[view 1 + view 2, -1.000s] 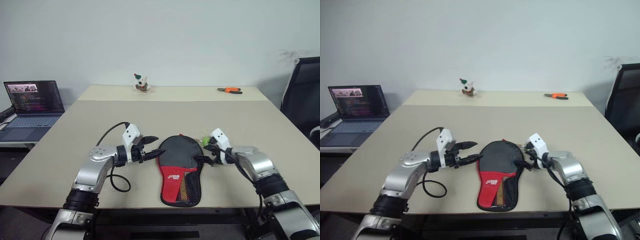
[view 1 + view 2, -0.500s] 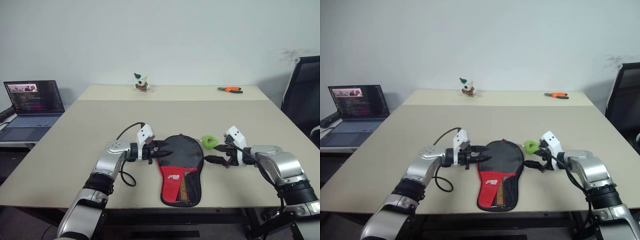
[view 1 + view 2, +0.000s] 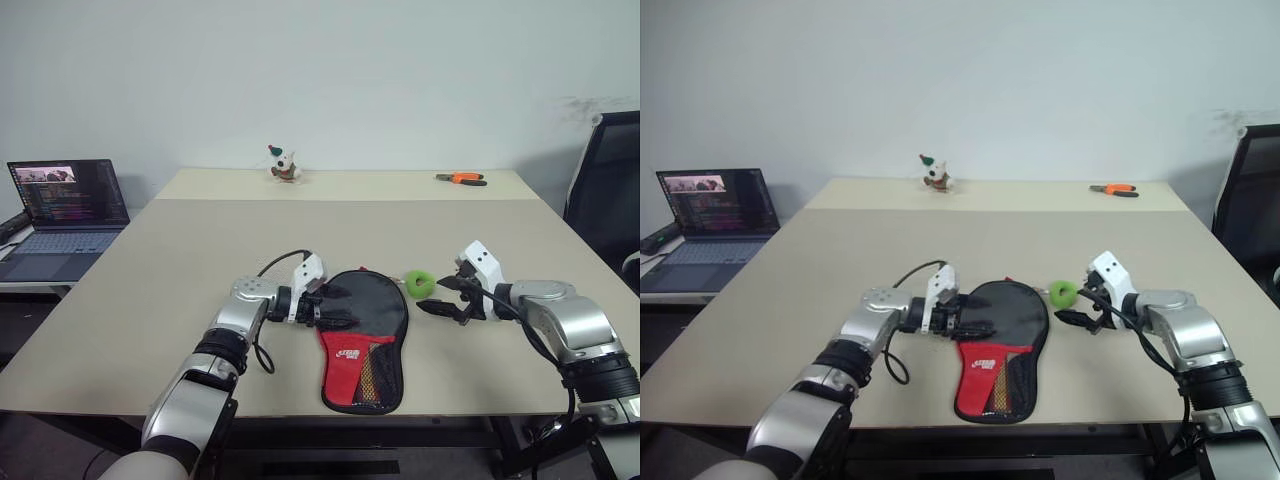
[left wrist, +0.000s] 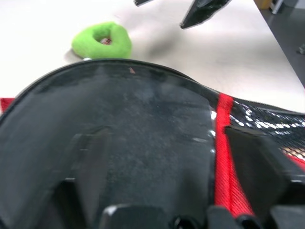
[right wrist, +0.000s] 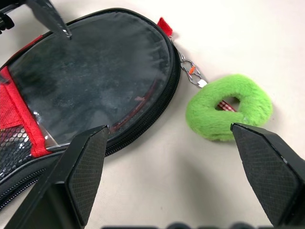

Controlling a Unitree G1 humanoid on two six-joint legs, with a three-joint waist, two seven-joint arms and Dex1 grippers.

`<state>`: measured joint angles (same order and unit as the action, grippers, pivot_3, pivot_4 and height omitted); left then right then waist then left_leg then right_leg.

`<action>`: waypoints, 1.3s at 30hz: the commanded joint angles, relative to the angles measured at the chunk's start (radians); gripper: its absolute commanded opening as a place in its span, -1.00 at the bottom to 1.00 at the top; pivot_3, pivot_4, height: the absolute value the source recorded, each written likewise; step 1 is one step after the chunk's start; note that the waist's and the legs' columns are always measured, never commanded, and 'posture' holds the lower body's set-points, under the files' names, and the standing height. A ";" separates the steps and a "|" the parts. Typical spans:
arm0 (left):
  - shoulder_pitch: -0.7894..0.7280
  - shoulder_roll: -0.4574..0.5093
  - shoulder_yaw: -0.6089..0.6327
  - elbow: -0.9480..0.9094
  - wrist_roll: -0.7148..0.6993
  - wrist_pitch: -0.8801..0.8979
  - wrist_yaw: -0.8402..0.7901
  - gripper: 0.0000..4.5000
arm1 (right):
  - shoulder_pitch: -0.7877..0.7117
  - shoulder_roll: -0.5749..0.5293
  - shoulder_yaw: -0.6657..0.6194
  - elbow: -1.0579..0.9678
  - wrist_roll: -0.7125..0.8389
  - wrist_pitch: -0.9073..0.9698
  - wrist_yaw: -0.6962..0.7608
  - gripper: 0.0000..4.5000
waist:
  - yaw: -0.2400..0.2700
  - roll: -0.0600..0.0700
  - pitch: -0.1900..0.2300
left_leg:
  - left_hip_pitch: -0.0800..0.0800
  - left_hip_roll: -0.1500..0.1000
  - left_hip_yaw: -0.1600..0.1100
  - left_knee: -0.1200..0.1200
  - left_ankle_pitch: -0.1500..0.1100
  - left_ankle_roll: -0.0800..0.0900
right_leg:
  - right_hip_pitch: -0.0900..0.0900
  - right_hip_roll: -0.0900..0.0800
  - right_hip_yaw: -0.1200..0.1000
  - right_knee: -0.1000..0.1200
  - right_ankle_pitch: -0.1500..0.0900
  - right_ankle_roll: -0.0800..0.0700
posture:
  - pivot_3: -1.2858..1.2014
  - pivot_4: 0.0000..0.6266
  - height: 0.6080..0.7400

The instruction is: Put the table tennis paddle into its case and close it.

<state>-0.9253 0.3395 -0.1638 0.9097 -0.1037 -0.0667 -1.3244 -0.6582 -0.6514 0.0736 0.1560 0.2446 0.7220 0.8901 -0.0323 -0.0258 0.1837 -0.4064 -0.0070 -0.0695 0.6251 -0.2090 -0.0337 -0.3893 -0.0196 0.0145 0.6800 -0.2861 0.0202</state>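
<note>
black fabric of the soft paddle-shaped black-and-red case (image 3: 362, 335) near the counter's (image 3: 150, 290) front edge lies under the spread left gripper (image 3: 335, 306), so it should pinch the zip edge only, while the right gripper (image 3: 440, 297), spread too, waits beside the green plush ring (image 3: 419, 284).

An office or lab room: a wide beige table (image 3: 300, 230) against a plain pale wall, an open laptop (image 3: 62, 215) showing code on a side desk, and a black office chair (image 3: 606, 190) at the table's end
</note>
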 commanded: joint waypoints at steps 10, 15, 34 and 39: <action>0.013 0.011 -0.064 0.061 0.121 -0.172 -0.035 0.99 | -0.179 0.028 0.155 0.330 -0.232 -0.430 0.024 1.00 | 0.000 0.001 0.000 | 0.000 0.000 0.001 0.000 0.000 0.000 | 0.000 0.000 0.000 0.000 0.000 0.000 | 0.03 -0.52 1.00; 0.014 0.013 -0.080 0.096 0.148 -0.212 -0.037 0.99 | -0.257 0.059 0.201 0.518 -0.305 -0.574 0.054 1.00 | 0.000 0.001 0.000 | 0.001 0.000 0.001 0.000 0.000 0.000 | 0.000 0.000 0.000 0.000 0.001 -0.002 | 0.03 -0.52 1.00; -0.001 0.000 -0.103 0.135 0.178 -0.245 -0.038 1.00 | -0.404 0.154 0.230 0.900 -0.471 -0.794 0.018 -0.48 | -0.001 0.001 0.000 | 0.006 0.000 0.001 0.002 0.000 0.000 | 0.005 0.000 0.001 0.002 0.001 -0.002 | 0.03 -0.52 1.00; -0.010 -0.019 -0.113 0.173 0.196 -0.256 -0.024 1.00 | -0.385 0.137 0.219 0.876 -0.460 -0.776 0.052 -0.98 | -0.001 0.002 0.000 | 0.007 0.000 0.001 0.002 0.000 0.000 | 0.006 0.000 0.001 0.002 0.001 -0.002 | 0.03 -0.52 1.00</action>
<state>-0.9510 0.3331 -0.2327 1.0509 0.0401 -0.3175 -1.3600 -1.0395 -0.4992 0.3101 1.0539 -0.2158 -0.0577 0.9234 -0.0332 -0.0242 0.1833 -0.3998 -0.0072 -0.0683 0.6269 -0.2090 -0.0337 -0.3834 -0.0197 0.0157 0.6821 -0.2848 0.0183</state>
